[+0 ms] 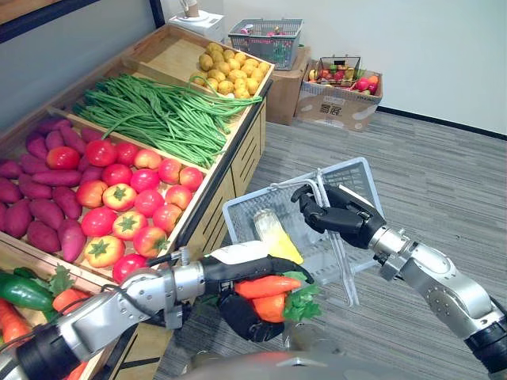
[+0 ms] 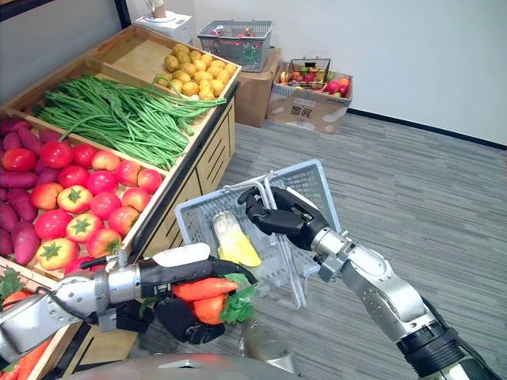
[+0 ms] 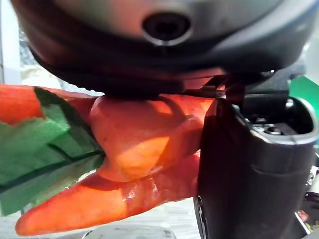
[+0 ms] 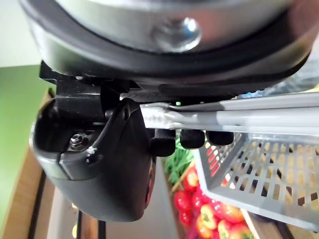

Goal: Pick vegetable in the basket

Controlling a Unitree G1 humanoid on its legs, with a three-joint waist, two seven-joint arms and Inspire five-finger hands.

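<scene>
My left hand is shut on a bunch of orange carrots with green leaves, held low in front, just below the near corner of the grey plastic basket. The carrots show close up under the palm in the left wrist view. My right hand is shut on the basket's grey handle and holds the basket up above the floor. Inside the basket lies a pale yellow-and-white vegetable.
A wooden produce stand is on the left with tomatoes, purple sweet potatoes, green beans and potatoes. More carrots and a green pepper lie at the near left. Cardboard boxes and baskets stand by the far wall.
</scene>
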